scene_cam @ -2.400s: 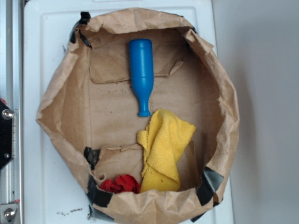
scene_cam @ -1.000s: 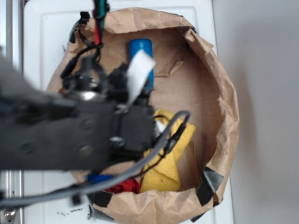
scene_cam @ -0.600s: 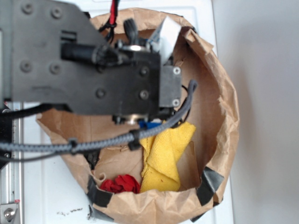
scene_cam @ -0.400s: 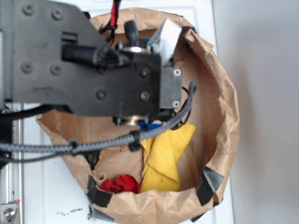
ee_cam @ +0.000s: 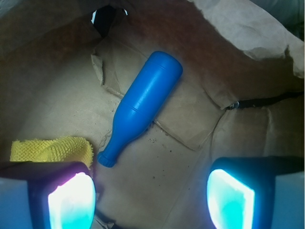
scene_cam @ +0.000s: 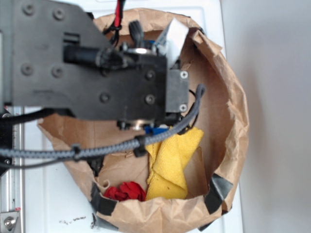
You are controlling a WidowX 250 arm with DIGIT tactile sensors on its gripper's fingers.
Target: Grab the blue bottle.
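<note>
Blue bottle (ee_cam: 143, 105) lying flat on paper bag (ee_cam: 190, 157) floor, neck near yellow cloth (ee_cam: 50, 149); claw (ee_cam: 151, 195) spread wide, empty, above.

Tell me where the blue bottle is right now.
In the wrist view the blue bottle lies on the paper bag's floor, just above the open gripper, its neck pointing lower left toward the yellow cloth.

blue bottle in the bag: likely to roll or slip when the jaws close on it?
Probably rolls: the blue bottle lies on its side, round-bodied, on the creased paper bag floor. Its smooth, plastic-looking surface may slip. The open gripper hangs above it, not touching.
</note>
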